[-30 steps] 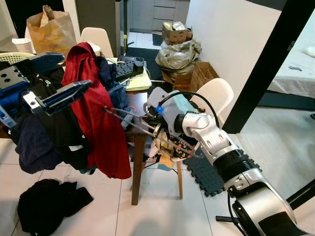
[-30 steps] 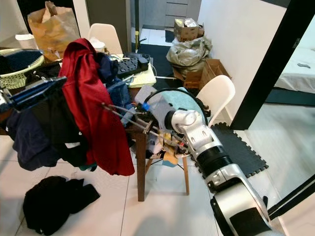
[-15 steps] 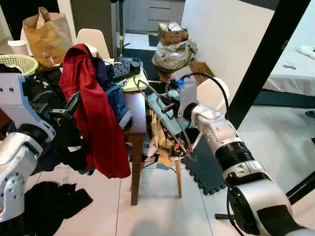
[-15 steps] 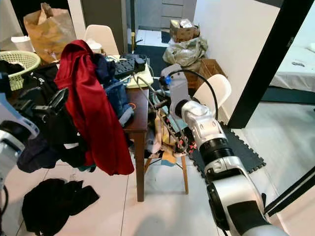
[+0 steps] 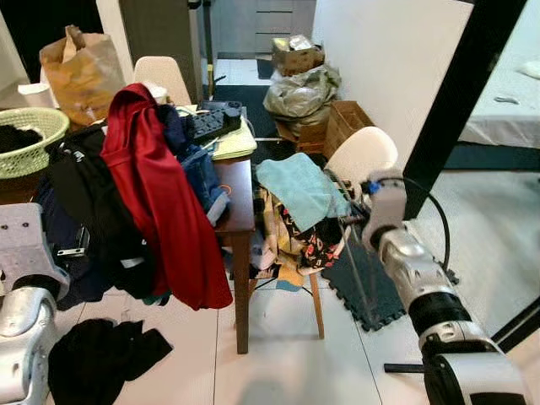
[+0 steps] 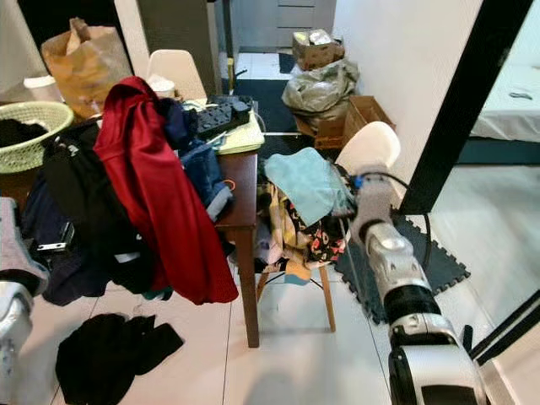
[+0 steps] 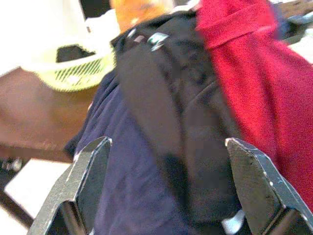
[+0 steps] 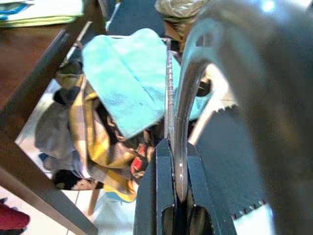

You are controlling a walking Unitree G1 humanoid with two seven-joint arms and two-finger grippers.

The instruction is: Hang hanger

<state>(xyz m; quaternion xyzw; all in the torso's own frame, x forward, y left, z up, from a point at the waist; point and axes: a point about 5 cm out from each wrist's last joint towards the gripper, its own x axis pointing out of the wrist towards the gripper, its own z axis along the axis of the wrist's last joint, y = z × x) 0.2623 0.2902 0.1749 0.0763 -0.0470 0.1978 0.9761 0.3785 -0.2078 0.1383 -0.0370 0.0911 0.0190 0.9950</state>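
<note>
Metal hanger (image 8: 177, 122) between right jaws

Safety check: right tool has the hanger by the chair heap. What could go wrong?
1. The hanger, clamped in the right tool, sits close to the teal cloth heaped on the chair; swinging it may snag it.
2. The left tool faces the black garment and red garment draped off the table, open; a brush could drag them down.

Both head eyes look forward and down over the clothes-heaped table (image 5: 240, 181) and chair (image 6: 371, 148). The left wrist camera faces the dark garments (image 7: 190, 127) closely. The right wrist camera faces the chair's teal cloth (image 8: 127, 78), also seen from the head.
</note>
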